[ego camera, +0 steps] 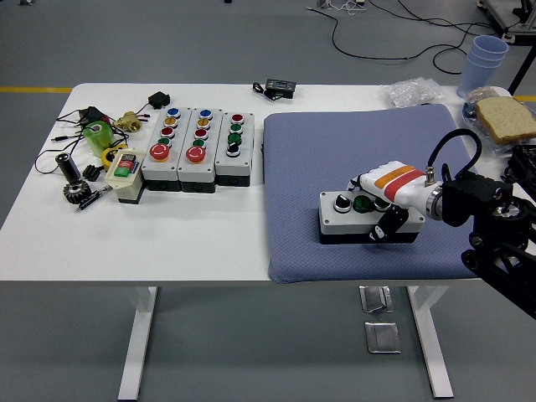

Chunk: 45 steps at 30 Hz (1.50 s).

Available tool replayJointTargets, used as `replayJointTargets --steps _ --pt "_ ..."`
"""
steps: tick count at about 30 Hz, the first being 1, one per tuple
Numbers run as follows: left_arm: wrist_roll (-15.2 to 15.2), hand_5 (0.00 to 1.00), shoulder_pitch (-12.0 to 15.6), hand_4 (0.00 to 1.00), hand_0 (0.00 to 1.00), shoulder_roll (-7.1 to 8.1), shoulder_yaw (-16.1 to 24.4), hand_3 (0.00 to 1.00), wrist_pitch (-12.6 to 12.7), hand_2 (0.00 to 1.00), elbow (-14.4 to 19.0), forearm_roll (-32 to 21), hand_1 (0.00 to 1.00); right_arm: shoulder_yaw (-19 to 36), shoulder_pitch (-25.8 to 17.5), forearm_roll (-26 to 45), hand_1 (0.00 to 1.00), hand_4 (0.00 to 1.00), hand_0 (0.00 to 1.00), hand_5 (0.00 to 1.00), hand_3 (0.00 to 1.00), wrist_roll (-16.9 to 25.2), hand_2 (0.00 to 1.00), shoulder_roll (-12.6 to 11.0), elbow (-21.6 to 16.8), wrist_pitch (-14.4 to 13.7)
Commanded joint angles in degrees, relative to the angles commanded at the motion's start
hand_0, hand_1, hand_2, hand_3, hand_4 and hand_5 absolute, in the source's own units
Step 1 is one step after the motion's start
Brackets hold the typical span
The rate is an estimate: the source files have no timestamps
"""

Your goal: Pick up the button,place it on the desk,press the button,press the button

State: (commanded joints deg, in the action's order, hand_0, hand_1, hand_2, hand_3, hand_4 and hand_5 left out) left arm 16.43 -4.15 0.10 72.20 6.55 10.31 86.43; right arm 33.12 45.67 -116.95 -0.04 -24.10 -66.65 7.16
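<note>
A white button box with a black base lies on the blue mat, near the mat's front edge. It shows a black knob and a green button on top. My right hand, white with an orange stripe, comes in from the right and is shut on the box's right end, fingers over its top and thumb at its front. The left arm is not in view.
Three more button boxes stand in a row on the white table, left of the mat. Small parts and a yellow-green box lie at the far left. Blue cups, a bag and bread are at the back right.
</note>
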Motion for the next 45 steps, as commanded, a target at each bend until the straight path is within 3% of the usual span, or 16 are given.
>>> replayJointTargets --steps 3,4,9,10,15,16,21,22,27,28,33,34,39,45 --pt "0.02 0.861 -0.06 0.318 0.649 0.00 0.00 0.573 -0.02 0.679 0.00 -0.02 0.653 0.13 0.04 -0.11 0.489 0.751 0.567 0.080 0.591 -0.29 0.617 -0.08 -0.05 0.82" --pt "0.02 0.861 -0.08 0.319 0.649 0.00 0.04 0.574 -0.02 0.678 0.00 0.03 0.654 0.16 0.06 -0.20 0.562 0.794 0.674 0.111 0.722 -0.41 0.667 -0.15 -0.04 1.12" --pt "0.06 0.861 -0.10 0.319 0.649 -0.01 0.07 0.574 -0.06 0.678 0.00 0.18 0.654 0.28 0.03 0.04 0.562 0.794 0.674 0.111 0.722 -0.85 0.667 -0.25 -0.12 2.19" --pt "0.08 0.861 -0.09 0.318 0.649 -0.01 0.08 0.574 -0.07 0.678 0.00 0.23 0.654 0.25 0.00 0.02 0.631 0.843 0.732 0.138 0.820 -0.73 0.727 -0.25 -0.11 2.14" --pt "0.09 0.861 -0.12 0.318 0.649 0.00 -0.01 0.574 -0.12 0.678 0.00 0.27 0.654 0.20 -0.06 0.14 0.631 0.843 0.732 0.138 0.820 -0.25 0.727 -0.24 -0.03 2.09" --pt "0.10 0.861 -0.13 0.317 0.649 0.01 -0.05 0.574 -0.12 0.678 0.00 0.30 0.654 0.19 -0.09 0.23 0.764 0.871 0.830 0.143 0.878 -0.25 0.839 -0.25 -0.03 2.06" --pt "0.09 0.861 -0.18 0.317 0.649 0.03 -0.03 0.574 -0.11 0.678 0.00 0.42 0.654 0.35 -0.19 0.61 0.764 0.871 0.830 0.143 0.878 -0.26 0.839 -0.33 -0.16 2.11" --pt "0.10 0.860 -0.19 0.317 0.649 0.03 -0.04 0.573 -0.11 0.677 0.00 0.48 0.654 0.40 -0.20 0.69 0.800 0.892 0.857 0.156 0.905 -0.25 0.884 -0.35 -0.20 2.13" --pt "0.07 0.860 -0.21 0.317 0.649 0.05 -0.09 0.573 -0.09 0.677 0.00 0.41 0.654 0.91 -0.45 1.65 0.800 0.892 0.857 0.156 0.905 -0.37 0.884 -0.76 -0.94 2.67" --pt "0.07 0.860 -0.22 0.317 0.649 0.05 -0.09 0.574 -0.09 0.677 0.00 0.42 0.653 0.95 -0.47 1.70 0.834 0.909 0.884 0.176 0.928 -0.38 0.924 -0.79 -0.99 2.72" --pt "0.09 0.860 -0.21 0.317 0.649 0.04 -0.10 0.574 -0.10 0.677 0.00 0.47 0.653 1.84 -0.91 2.65 0.834 0.909 0.884 0.176 0.928 0.03 0.924 -1.74 -3.36 3.89" --pt "0.09 0.860 -0.21 0.317 0.649 0.04 -0.10 0.574 -0.10 0.677 0.00 0.48 0.653 1.91 -0.94 2.71 0.840 0.910 0.893 0.179 0.998 0.08 0.942 -1.82 -3.54 3.95" --pt "0.07 0.860 -0.20 0.317 0.649 0.02 -0.10 0.574 -0.08 0.677 0.00 0.54 0.653 5.65 -2.32 4.26 0.840 0.910 0.893 0.179 0.998 0.00 0.942 -3.65 -8.06 4.32" --pt "-0.03 0.859 -0.21 0.316 0.649 0.08 -0.19 0.574 -0.06 0.677 0.00 0.53 0.653 12.25 -6.12 6.81 0.824 0.897 0.875 0.178 0.990 -0.42 0.930 -6.89 -13.98 0.88"
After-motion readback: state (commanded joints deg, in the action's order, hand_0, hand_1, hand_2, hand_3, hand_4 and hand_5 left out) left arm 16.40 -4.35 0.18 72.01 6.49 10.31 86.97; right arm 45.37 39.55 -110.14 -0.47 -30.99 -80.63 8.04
